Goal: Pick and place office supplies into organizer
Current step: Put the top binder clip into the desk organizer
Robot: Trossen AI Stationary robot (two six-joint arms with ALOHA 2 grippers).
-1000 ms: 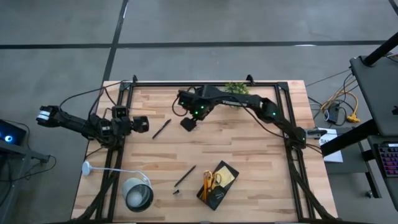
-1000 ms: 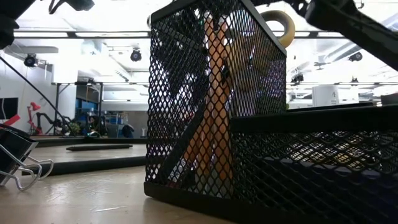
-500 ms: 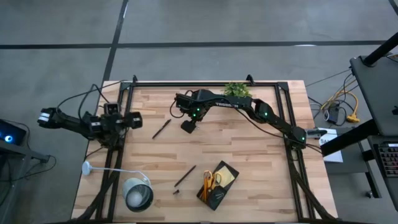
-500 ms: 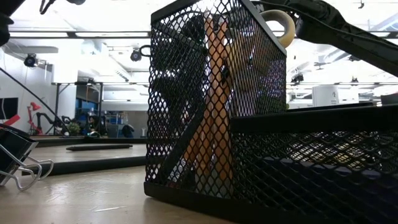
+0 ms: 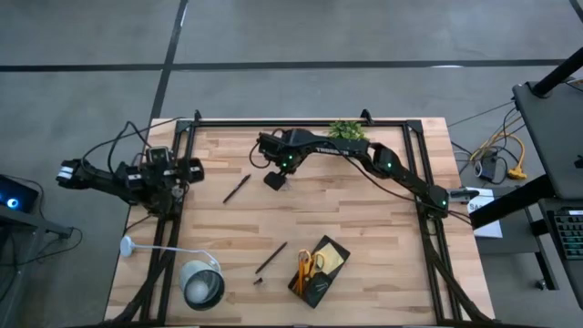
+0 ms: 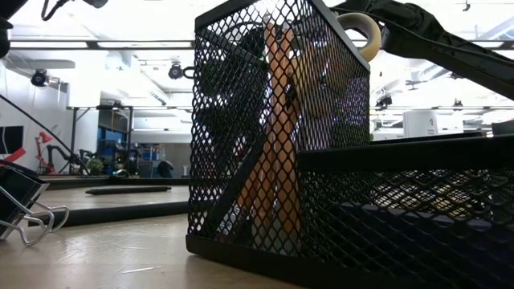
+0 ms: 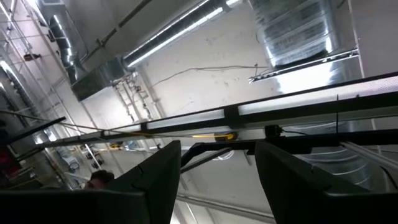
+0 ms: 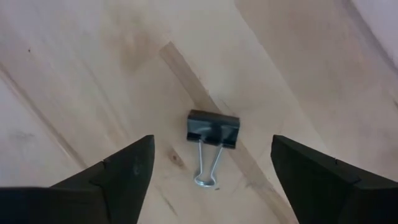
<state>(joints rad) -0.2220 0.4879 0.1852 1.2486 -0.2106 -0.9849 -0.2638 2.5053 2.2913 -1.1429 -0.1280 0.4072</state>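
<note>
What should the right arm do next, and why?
Probably lower the right hand straight down onto the binder clip. Its fingers are spread wide, the clip lies free on the wooden table centred between them, and nothing is gripped yet. The left hand waits at the table's left edge.

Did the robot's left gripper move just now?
Yes. In the high view the left gripper has pulled back toward the table's left edge, farther from the black pen that lies on the table.
</note>
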